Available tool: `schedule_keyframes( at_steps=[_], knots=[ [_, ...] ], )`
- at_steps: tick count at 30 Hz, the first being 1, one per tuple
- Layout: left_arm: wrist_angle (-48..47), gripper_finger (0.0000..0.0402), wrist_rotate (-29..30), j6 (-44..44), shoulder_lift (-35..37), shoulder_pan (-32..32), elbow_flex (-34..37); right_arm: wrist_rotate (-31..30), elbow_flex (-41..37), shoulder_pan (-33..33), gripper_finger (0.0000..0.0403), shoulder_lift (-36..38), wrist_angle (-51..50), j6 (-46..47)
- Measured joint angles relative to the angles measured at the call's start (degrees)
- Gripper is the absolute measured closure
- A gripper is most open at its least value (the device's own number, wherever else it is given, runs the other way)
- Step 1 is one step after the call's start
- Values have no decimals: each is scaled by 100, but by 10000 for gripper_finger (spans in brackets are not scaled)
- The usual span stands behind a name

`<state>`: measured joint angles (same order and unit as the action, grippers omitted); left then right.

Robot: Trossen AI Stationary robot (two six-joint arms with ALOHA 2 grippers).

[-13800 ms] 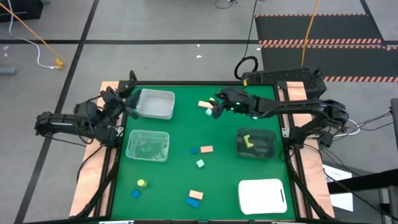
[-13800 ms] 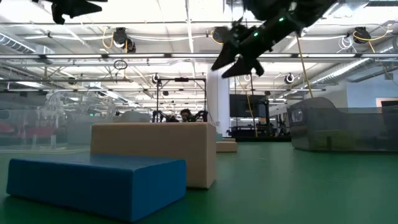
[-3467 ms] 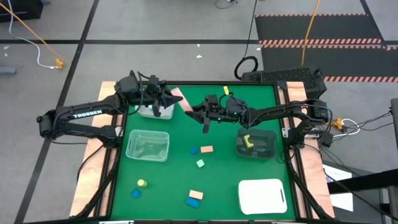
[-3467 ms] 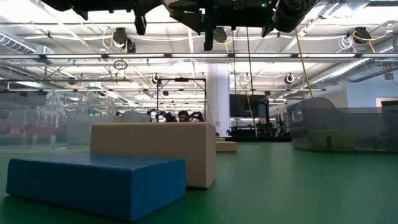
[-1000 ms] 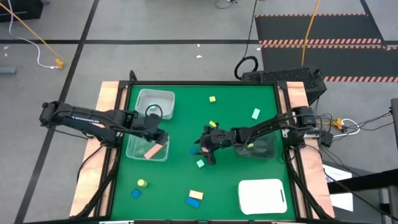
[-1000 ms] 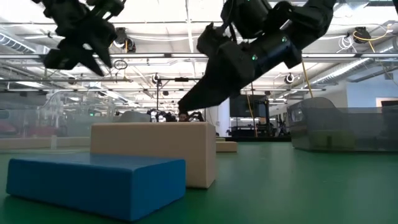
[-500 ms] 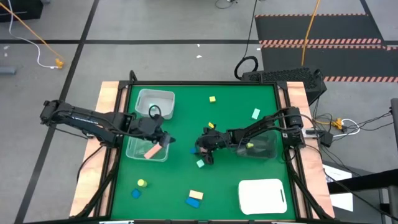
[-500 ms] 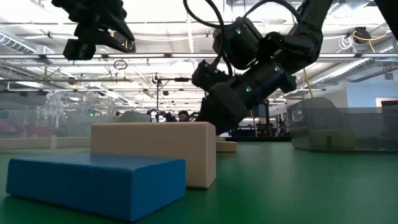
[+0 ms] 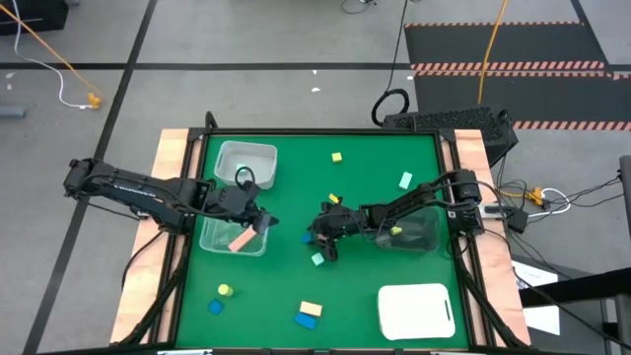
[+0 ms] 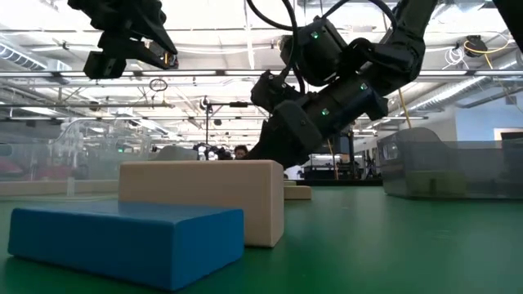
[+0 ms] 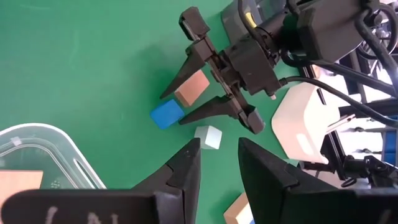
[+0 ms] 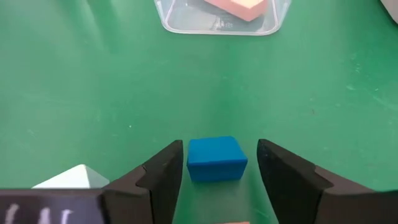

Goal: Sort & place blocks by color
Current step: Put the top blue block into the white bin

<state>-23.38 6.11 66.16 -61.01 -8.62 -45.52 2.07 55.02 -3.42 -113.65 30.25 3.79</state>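
1. Near edge of the tabletop (image 9: 375,177): a blue bar (image 10: 122,241) lying against a tan block (image 10: 200,196); a yellow piece (image 9: 224,290) and a blue cube (image 9: 215,308) well to their left; a white flat tray (image 9: 414,311) at the right. None of these yet sorted.
2. Centre: right hand (image 12: 214,180), fingers spread and grasping nothing, straddles a blue cube (image 12: 214,158), which sits on the tabletop with a salmon block (image 11: 191,87) just beside it and a mint cube (image 11: 208,137) near.
3. Step in hand, as judged: picking up the blue cube. Next move calls for a short descent, then closing squarely on it without nudging the salmon block.
4. Left of centre: left hand (image 11: 214,165), fingers parted and empty, above the edge of a clear bin (image 9: 212,242) holding a salmon block (image 9: 243,240).
5. Far side: a second clear bin (image 9: 261,168), a yellow cube (image 9: 337,157) and a mint cube (image 9: 405,180), all unsorted.
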Motion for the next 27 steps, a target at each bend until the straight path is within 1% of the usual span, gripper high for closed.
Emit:
schedule_keyframes(
  at_steps=[8, 10, 27],
  knots=[
    [9, 293, 4, 62, 0, 0, 0, 42, 0, 0, 233, 0, 140, 0],
    [9, 293, 4, 64, 0, 0, 0, 122, 0, 4, 234, 0, 126, 1],
    [9, 293, 10, 51, 0, 0, 0, 116, 0, 9, 235, -73, 181, 1]
  ],
)
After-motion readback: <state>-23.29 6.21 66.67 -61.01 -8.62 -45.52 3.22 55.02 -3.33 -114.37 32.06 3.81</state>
